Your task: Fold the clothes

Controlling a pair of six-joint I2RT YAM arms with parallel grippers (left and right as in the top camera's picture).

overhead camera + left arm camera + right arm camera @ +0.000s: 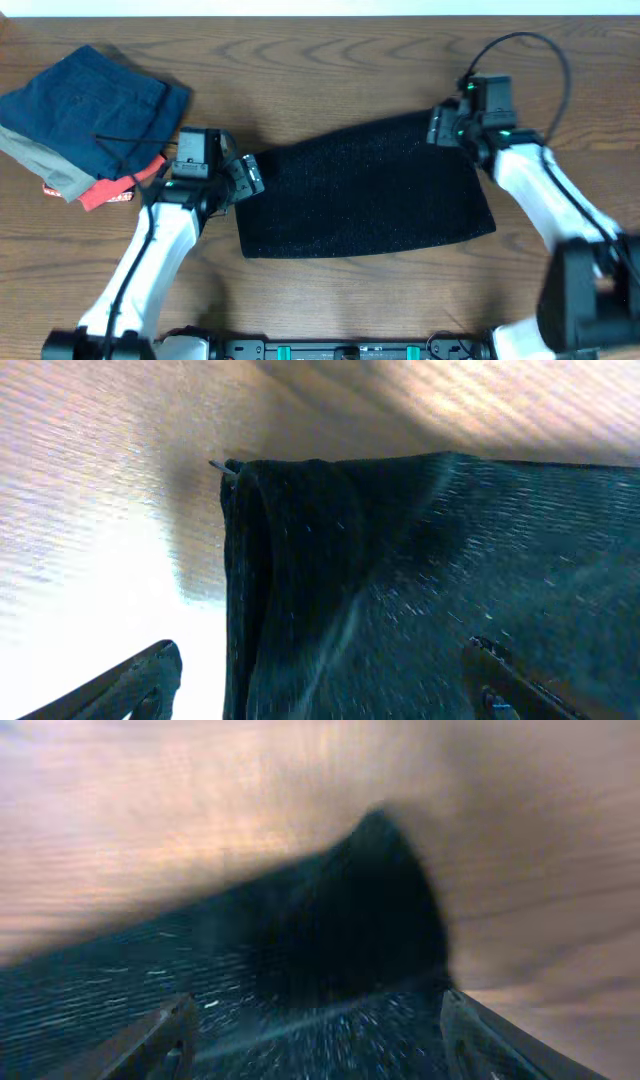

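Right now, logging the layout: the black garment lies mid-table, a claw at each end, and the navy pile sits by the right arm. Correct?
No: the overhead view shows the navy pile by the left arm. The black garment lies mid-table, with the left claw and right claw at its ends.

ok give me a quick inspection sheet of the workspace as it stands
surface: brown wood-grain table, no spills seen
job's things: large black fuzzy speckled garment lying flat mid-table, doubled over along its left edge; buttons not visible
clutter: folded navy blue garment stacked on grey and red folded pieces, far left of the table
grippers: left pincer open over the black garment's left corner; right pincer open over its far right corner
cables: black looped cable at the right wrist; thin black cable across the navy garment
surroundings: pale strip beyond the table's far edge, nothing else seen
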